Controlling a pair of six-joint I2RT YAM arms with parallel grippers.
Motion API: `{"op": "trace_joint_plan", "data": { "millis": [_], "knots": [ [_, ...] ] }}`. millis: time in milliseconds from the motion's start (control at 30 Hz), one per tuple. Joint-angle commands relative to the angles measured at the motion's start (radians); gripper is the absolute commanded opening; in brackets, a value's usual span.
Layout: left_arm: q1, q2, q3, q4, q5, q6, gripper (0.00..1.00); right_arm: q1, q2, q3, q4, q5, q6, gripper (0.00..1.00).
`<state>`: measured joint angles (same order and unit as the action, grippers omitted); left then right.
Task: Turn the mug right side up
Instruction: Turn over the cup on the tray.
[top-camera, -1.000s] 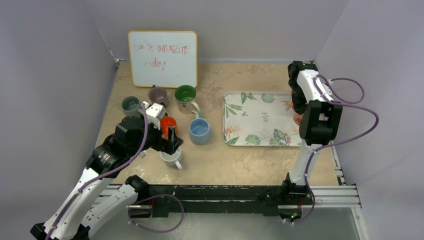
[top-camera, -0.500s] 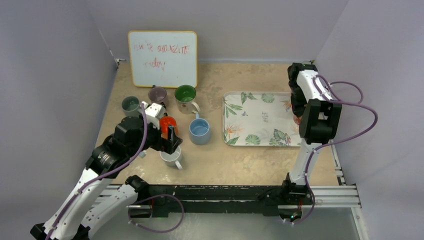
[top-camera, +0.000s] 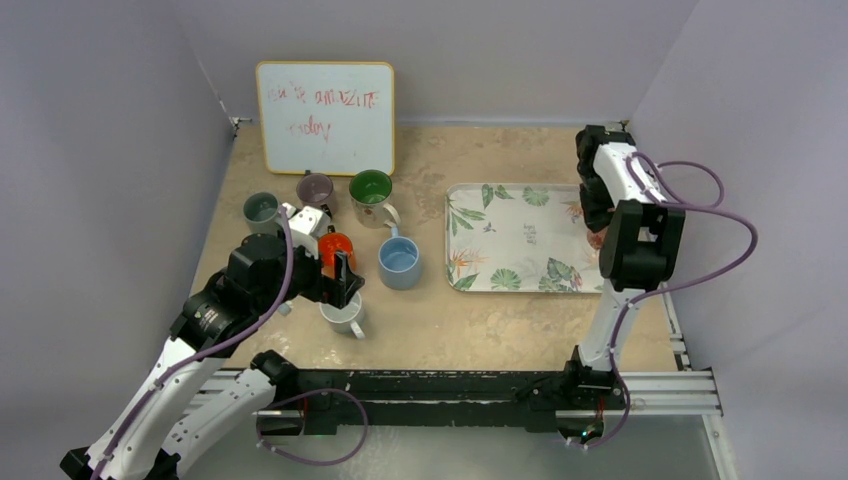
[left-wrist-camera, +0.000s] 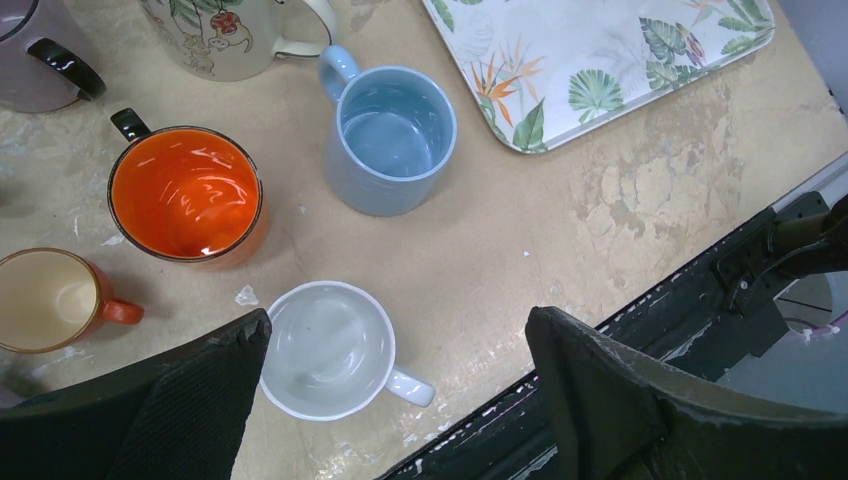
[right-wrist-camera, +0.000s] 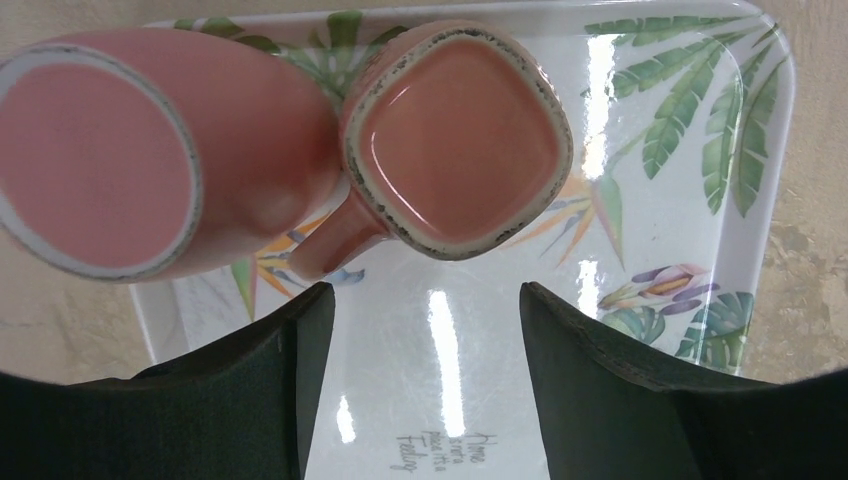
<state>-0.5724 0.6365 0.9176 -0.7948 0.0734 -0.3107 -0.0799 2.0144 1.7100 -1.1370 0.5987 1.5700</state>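
Observation:
Two pink mugs stand upside down on the leaf-patterned tray (right-wrist-camera: 450, 330). One has a round base (right-wrist-camera: 95, 155); the other has a squarish base (right-wrist-camera: 455, 135) and a handle pointing to the lower left. My right gripper (right-wrist-camera: 425, 390) hovers just above them, open and holding nothing. In the top view the right arm hides these mugs at the tray's right edge (top-camera: 520, 240). My left gripper (left-wrist-camera: 400, 400) is open over an upright white mug (left-wrist-camera: 325, 350), which lies near the left finger and is not gripped.
Upright mugs cluster at the left: orange (left-wrist-camera: 187, 193), blue (left-wrist-camera: 390, 135), a small orange one (left-wrist-camera: 45, 298), green (top-camera: 371, 190), purple (top-camera: 315, 188) and grey (top-camera: 262, 209). A whiteboard (top-camera: 325, 117) leans at the back. The table's front rail (top-camera: 450, 385) lies close to the white mug.

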Motion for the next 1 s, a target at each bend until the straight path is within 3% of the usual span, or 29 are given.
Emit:
{"op": "trace_joint_plan", "data": {
  "millis": [0,100,267,667,967],
  "knots": [
    [-0.001,-0.001,-0.005,0.007,-0.011,0.004,0.99,-0.004,-0.073,0.019,-0.004,0.009,0.001,0.71],
    [-0.001,0.003,-0.005,0.007,-0.011,0.004,0.99,-0.004,-0.048,0.059,-0.009,0.02,0.008,0.75],
    [-0.002,0.007,-0.006,0.007,-0.014,0.003,0.99,-0.013,0.048,0.158,-0.158,0.022,0.105,0.79],
    [-0.002,0.023,-0.004,0.005,-0.03,0.001,0.99,-0.046,0.092,0.149,-0.201,0.017,0.182,0.79],
    [-0.002,0.018,-0.005,0.0,-0.047,-0.001,0.99,-0.045,0.07,0.055,-0.156,-0.005,0.135,0.74]
  ]
}}
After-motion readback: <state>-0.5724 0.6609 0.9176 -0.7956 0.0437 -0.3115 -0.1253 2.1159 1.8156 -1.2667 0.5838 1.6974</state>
